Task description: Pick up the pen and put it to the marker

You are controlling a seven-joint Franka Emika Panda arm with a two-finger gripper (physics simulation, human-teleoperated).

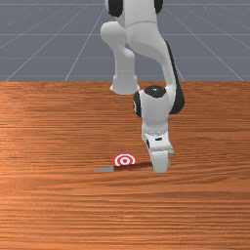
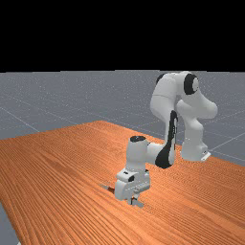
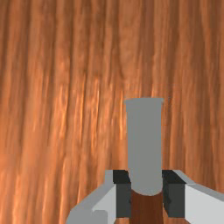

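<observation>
Pen (image 1: 132,167) at lower centre of front view, seen across lower edge of marker (image 1: 125,159). Gripper (image 3: 148,194) pinches it from both sides, near one end. Judged light, stiff, perhaps slippery; mid-barrel hold would likely tilt less

Room over table (image 1: 44,127), front view's left; pen (image 1: 133,166) in front of marker (image 1: 125,159); arm (image 1: 155,114) at front view's right.

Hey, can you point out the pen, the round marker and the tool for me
Pen (image 1: 134,166): front view, on its brown middle part.
Marker (image 1: 125,160): front view, at the center of its rings.
Tool (image 3: 147,195): wrist view, midway between its fingertips.
</observation>
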